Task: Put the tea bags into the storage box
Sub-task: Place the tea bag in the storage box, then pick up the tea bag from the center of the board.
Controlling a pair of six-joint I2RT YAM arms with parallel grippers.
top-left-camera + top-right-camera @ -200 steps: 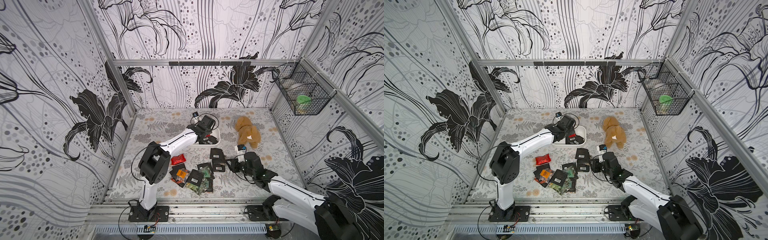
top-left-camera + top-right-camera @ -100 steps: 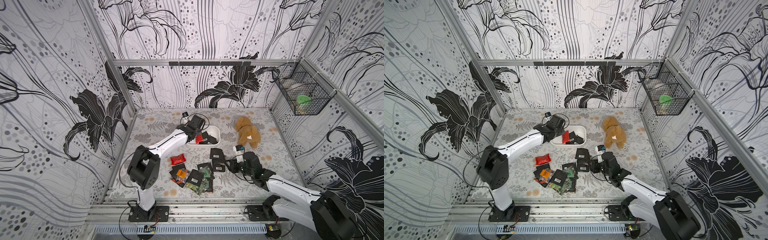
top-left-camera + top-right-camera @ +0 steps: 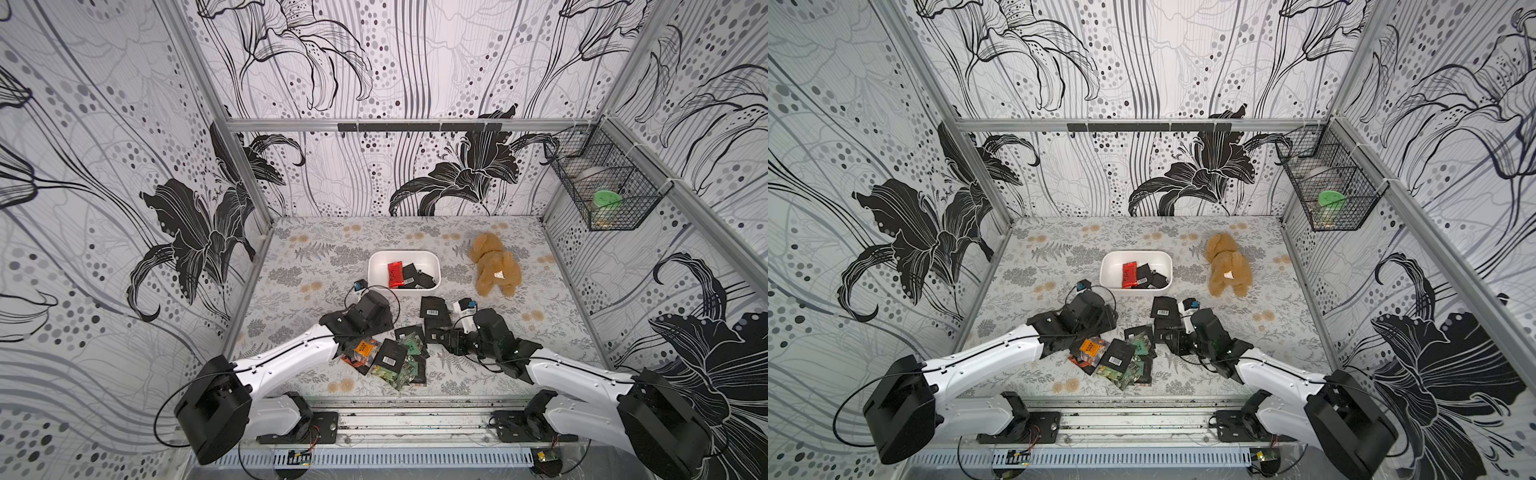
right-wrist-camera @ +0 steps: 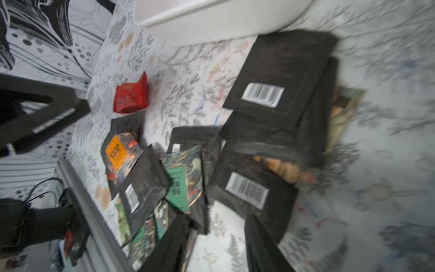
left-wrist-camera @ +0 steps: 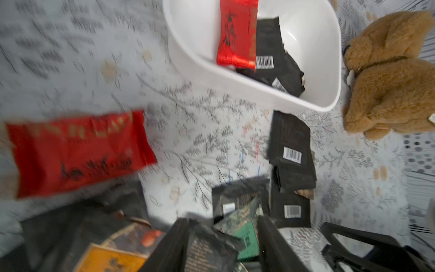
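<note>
White storage box holds red and black tea bags; the rest lie in a heap outside, near it (both top views agree). Left wrist view — left end effector spread over a black sachet. Right wrist view — right end effector spread, empty.

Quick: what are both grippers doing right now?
Left gripper: open, over the loose tea bags, nothing gripped.
Right gripper: open, empty.
</note>
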